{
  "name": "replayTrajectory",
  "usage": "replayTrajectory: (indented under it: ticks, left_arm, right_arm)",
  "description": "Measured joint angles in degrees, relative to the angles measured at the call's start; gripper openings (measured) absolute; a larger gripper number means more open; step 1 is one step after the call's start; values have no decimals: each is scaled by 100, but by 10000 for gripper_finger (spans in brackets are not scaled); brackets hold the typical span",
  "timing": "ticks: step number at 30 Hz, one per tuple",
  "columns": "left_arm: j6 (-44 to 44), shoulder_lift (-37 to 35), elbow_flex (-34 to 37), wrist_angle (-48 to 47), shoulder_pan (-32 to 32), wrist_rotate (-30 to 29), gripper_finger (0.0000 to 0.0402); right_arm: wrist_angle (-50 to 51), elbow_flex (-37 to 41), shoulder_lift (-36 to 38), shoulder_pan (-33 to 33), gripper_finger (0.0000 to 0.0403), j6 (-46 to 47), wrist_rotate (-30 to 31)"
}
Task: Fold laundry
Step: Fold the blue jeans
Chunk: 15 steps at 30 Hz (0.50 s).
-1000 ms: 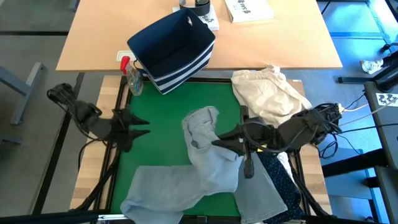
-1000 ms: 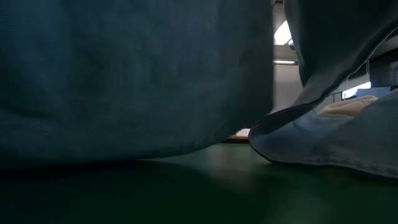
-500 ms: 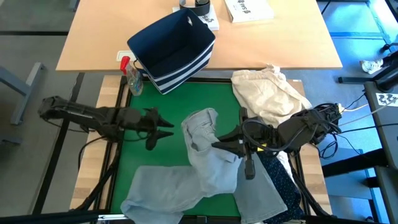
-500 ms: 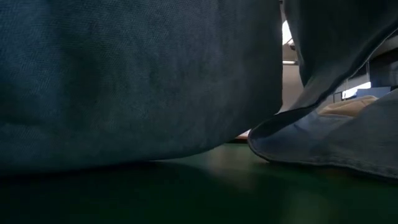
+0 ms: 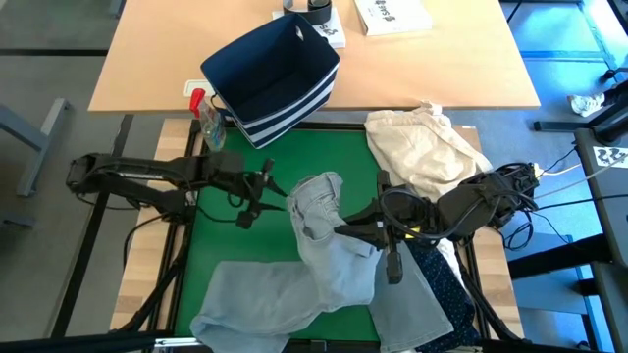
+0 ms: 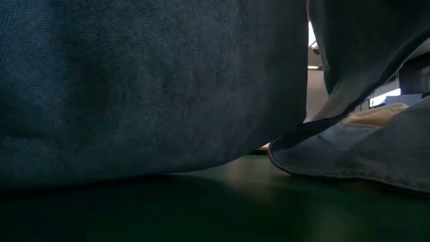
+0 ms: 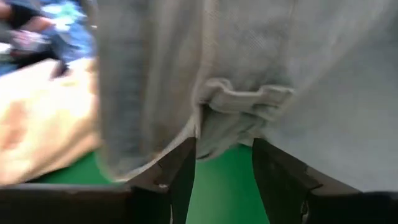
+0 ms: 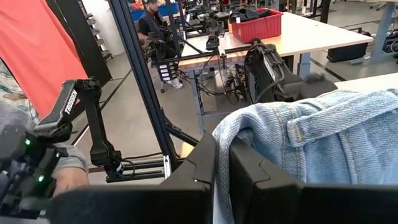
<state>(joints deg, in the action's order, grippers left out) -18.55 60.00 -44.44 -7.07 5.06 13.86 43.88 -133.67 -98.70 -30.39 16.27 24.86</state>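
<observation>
The light grey jeans [image 5: 324, 255] are raised at their upper part [image 5: 316, 196]. Their legs [image 5: 265, 299] lie on the green mat [image 5: 235, 245]. My right gripper [image 5: 341, 227] is shut on them from the right. My left gripper [image 5: 273, 193] stands open just left of the raised part. In the left wrist view its fingers [image 7: 180, 174] flank the lower edge of the hanging cloth [image 7: 242, 102]. In the low view the jeans [image 6: 134, 87] fill nearly the whole picture. A navy white-dotted shirt [image 5: 442, 284] lies partly under the jeans at the near right. My right gripper pinches a fold of the jeans' denim [image 8: 222, 180] between its two fingers, on the right side of the raised upper part. The fingers lie about level and come from the table's right. The cloth drapes over and beside the fingers [image 8: 298, 137], hanging slack with the legs on the mat.
A cream-beige cloth bundle [image 5: 422, 147] lies at the mat's far right corner. A navy striped fabric bin [image 5: 270, 78] stands tipped at the far edge, with a spray bottle [image 5: 208, 123] beside it. Bare green mat lies under my left arm.
My left gripper has swung from the mat's left edge toward the right, up to the raised jeans, rolling as it went. The jeans and my right gripper have stayed where they were.
</observation>
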Motion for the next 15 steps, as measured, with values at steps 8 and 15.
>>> replayTrajectory:
  ticks: [8,15]
  left_arm:
    - [-116,738,4,719,8,-704,140]
    - [-85,458,4,731,8,-1325,131]
  right_arm:
    - [0,2,-2,2,20,4,0]
    - [73,2,-2,2,21,271,-2]
